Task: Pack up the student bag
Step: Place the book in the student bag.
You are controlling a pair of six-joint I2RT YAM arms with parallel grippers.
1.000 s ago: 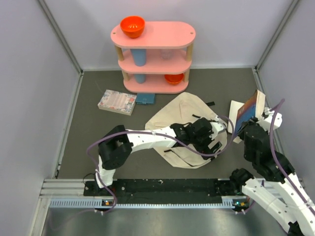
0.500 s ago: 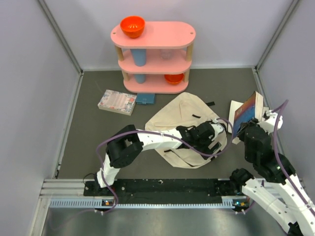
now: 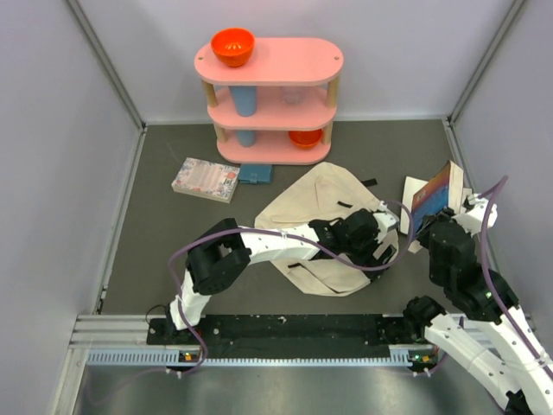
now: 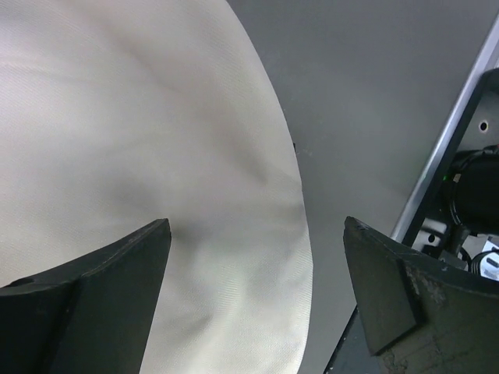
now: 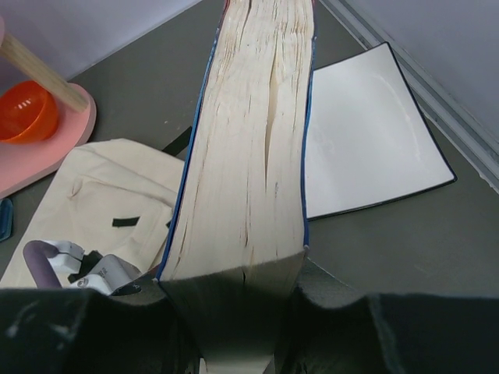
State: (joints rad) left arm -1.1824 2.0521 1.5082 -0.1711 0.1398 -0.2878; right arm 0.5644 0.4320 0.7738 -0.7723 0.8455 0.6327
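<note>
One bag (image 4: pixel 117 117) under left end effector (image 4: pixel 256 234)

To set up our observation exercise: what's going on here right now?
Two robot arms are packing a cream student bag. The right gripper holds a thick book upright, off to the bag's right. The left gripper hangs over the bag's cloth with jaws wide open, holding nothing. The book is not yet in the bag.

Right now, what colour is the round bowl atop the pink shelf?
Orange; the round bowl shows best in the top external view.
</note>
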